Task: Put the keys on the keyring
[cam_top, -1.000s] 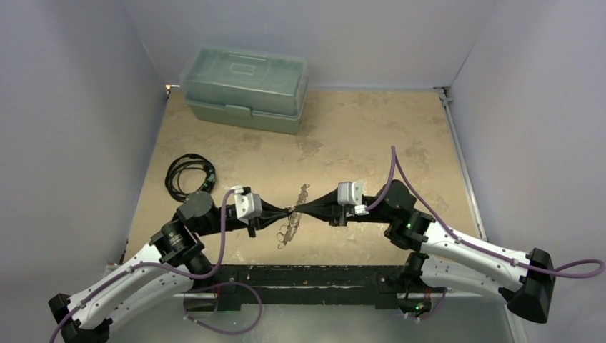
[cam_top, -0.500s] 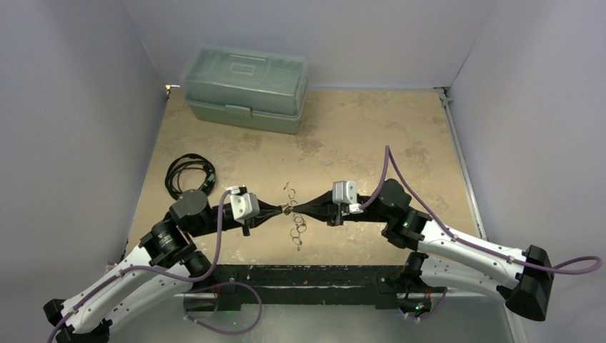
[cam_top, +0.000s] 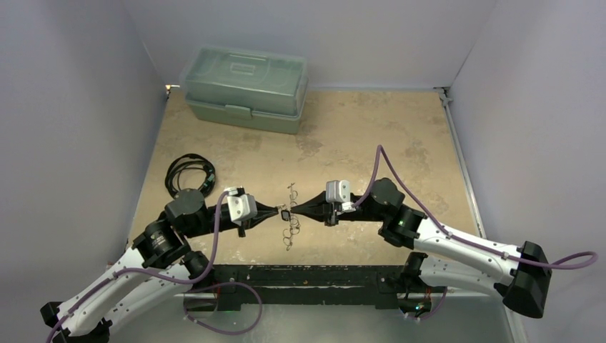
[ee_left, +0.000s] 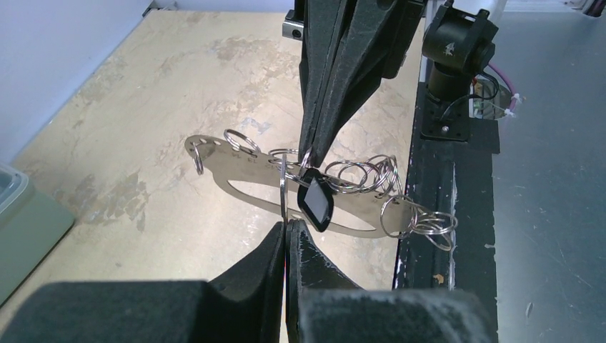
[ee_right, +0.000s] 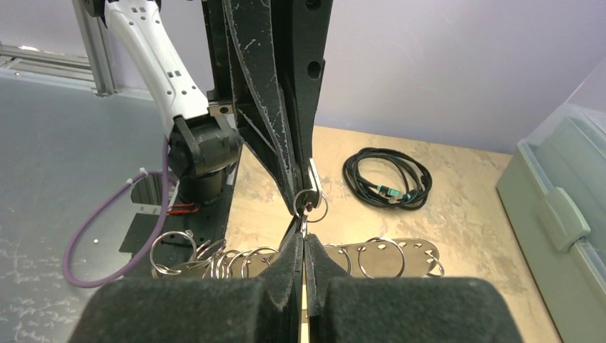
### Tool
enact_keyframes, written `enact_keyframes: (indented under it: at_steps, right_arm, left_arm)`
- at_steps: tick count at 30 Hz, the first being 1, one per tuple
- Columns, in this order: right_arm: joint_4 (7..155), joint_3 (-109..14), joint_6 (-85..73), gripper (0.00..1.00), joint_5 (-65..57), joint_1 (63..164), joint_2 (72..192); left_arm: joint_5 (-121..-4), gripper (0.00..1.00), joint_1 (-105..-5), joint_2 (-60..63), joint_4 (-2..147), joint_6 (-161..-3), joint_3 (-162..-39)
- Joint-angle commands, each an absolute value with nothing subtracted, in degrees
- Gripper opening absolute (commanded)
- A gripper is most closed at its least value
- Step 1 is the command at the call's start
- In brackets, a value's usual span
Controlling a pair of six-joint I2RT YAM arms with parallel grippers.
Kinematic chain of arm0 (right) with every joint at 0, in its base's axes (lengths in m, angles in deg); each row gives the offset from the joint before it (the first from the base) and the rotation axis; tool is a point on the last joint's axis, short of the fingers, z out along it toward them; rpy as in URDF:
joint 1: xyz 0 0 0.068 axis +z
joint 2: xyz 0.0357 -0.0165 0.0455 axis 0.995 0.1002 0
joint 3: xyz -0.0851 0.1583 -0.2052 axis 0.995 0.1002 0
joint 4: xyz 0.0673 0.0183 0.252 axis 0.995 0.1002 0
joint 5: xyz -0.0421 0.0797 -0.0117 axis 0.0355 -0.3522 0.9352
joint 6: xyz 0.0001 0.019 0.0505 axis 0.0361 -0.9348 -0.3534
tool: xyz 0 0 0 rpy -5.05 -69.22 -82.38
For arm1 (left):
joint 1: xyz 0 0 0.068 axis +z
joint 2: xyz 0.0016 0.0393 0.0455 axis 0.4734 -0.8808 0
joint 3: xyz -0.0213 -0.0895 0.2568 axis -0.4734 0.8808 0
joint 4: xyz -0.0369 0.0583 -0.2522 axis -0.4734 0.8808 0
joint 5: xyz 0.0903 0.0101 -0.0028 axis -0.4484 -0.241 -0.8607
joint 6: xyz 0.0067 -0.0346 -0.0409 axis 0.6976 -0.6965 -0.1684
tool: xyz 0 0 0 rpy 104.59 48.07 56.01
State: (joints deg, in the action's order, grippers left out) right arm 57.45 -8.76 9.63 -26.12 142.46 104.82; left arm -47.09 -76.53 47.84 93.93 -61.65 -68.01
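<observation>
The keyring [ee_left: 236,171] is a flat pale oval plate with several small rings [ee_left: 357,171] [cam_top: 289,232] dangling from it. It hangs high above the table between both grippers. My left gripper [ee_left: 287,223] is shut on one thin ring of it, seen edge-on. My right gripper [ee_right: 303,236] is shut tip to tip against the left [cam_top: 293,211], pinching a tiny key with a dark head [ee_left: 315,202]. That head sits right beside the held ring. The key's blade is hidden between the fingers.
A green lidded toolbox [cam_top: 246,86] stands at the back left. A black coiled cable [cam_top: 188,174] lies behind the left arm. A black rail [cam_top: 307,275] runs along the near table edge under the arms.
Both grippers have drifted a little left, still tip to tip. The hanging keyring has swung with them and now hangs straighter below them.
</observation>
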Motion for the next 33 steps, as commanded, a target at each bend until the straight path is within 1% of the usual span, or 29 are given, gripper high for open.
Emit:
enact_keyframes:
  at_steps: [1,12,13,15,17,18,21,25,29,33]
  right_arm:
    - [56.37,-10.83,10.15,0.0,-24.6,142.78,104.8]
    - [56.6,-10.66,10.4,0.0,-23.96,142.78,104.7]
    - [56.67,-10.73,10.42,0.01,-23.9,142.78,104.72]
    - [56.88,-10.75,10.42,0.12,-23.69,142.78,104.81]
    - [57.09,-10.83,10.48,0.26,-23.54,142.78,104.89]
    - [57.19,-10.84,10.46,0.32,-23.44,142.78,104.89]
    - [57.36,-10.88,10.59,0.41,-23.17,142.78,104.74]
    - [57.39,-10.68,10.76,0.46,-22.19,142.78,104.09]
    - [57.11,-10.32,10.81,0.46,-19.65,142.78,103.04]
    - [55.1,-8.74,10.26,0.47,-14.26,142.78,100.83]
  left_arm:
    - [-47.31,0.0,-76.18,48.31,93.23,-61.24,-69.31]
    - [-47.31,0.0,-76.16,48.32,93.15,-61.35,-69.59]
    - [-47.24,0.0,-76.18,48.24,93.19,-61.42,-69.57]
    - [-47.42,0.0,-76.16,48.22,93.19,-61.59,-69.57]
    - [-47.48,0.0,-76.17,48.14,92.98,-61.78,-69.46]
    - [-47.48,0.0,-76.18,48.07,92.91,-61.96,-69.35]
    - [-47.52,0.0,-76.16,47.81,92.31,-62.65,-68.97]
    - [-48.42,0.0,-76.16,47.12,91.76,-63.89,-68.42]
    - [-50.08,0.0,-76.22,45.76,88.07,-68.42,-65.82]
    - [-52.26,0.0,-76.17,42.57,83.39,-74.99,-64.02]
